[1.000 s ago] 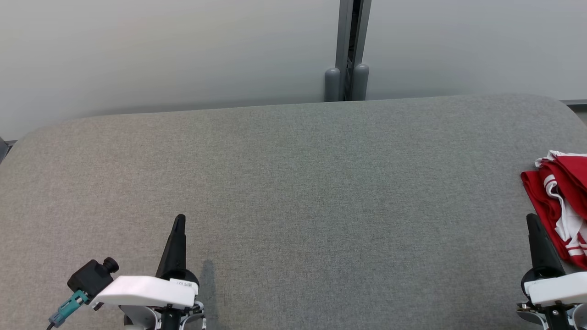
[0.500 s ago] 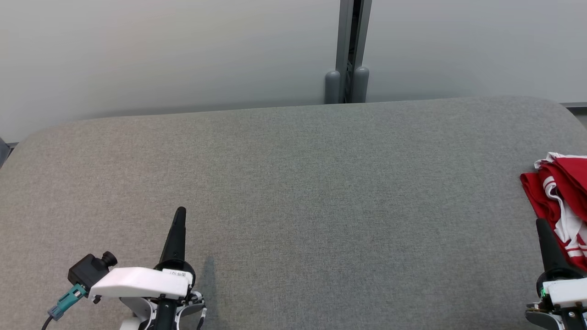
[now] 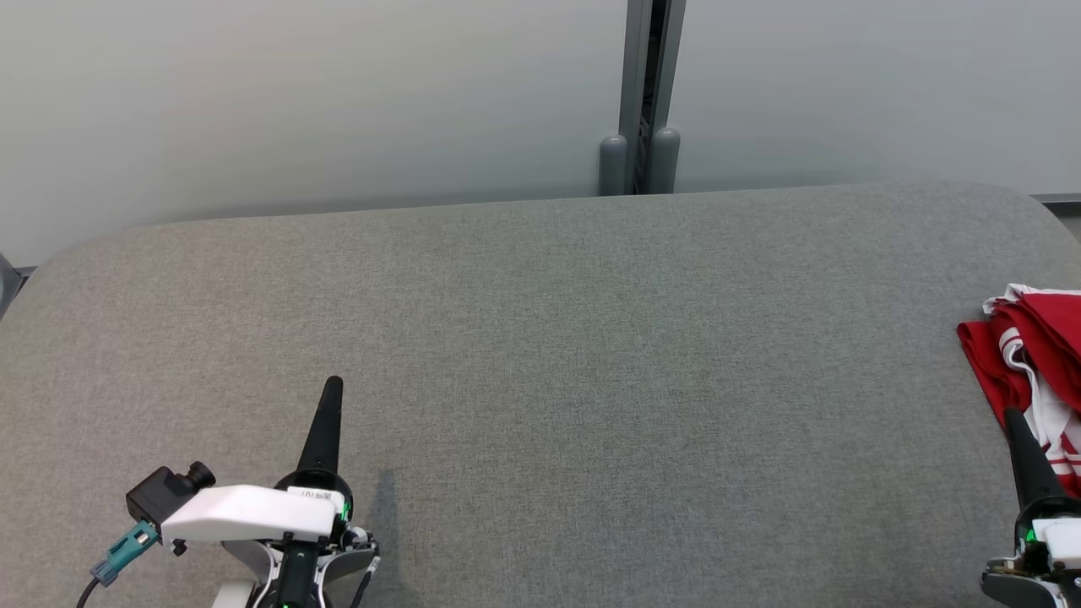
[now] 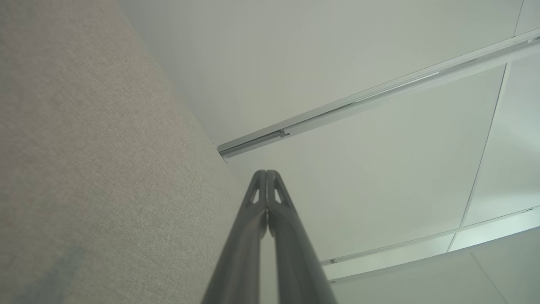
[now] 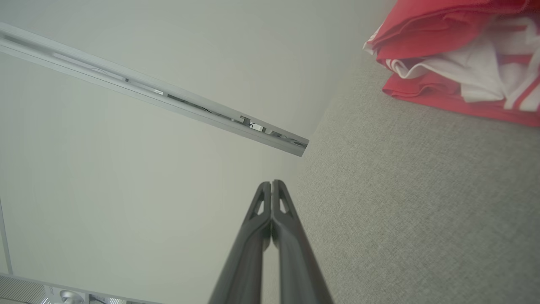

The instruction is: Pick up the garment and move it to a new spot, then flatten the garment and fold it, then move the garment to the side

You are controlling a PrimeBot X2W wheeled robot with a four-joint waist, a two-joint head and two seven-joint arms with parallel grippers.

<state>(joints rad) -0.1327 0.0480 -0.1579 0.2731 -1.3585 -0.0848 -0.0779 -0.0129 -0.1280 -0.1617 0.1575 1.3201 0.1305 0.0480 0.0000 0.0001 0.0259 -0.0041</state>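
**A:** So where is the garment [image 3: 1034, 363]?

**B:** It lies folded in a red-and-white stack at the far right edge of the grey cushion [image 3: 540, 355], partly cut off by the side of the head view.

**A:** And the claws?

**B:** Both are closed, fingers pressed together, holding nothing. The left gripper [image 3: 333, 387] hangs over bare fabric at the lower left, well apart from the garment. The right gripper [image 3: 1010, 415] is at the lower right, near the stack. From its wrist view, the tips are not touching the cloth.

**A:** Behind the cushion?

**B:** A pale wall [image 3: 253, 101] with a grey post [image 3: 642, 84].
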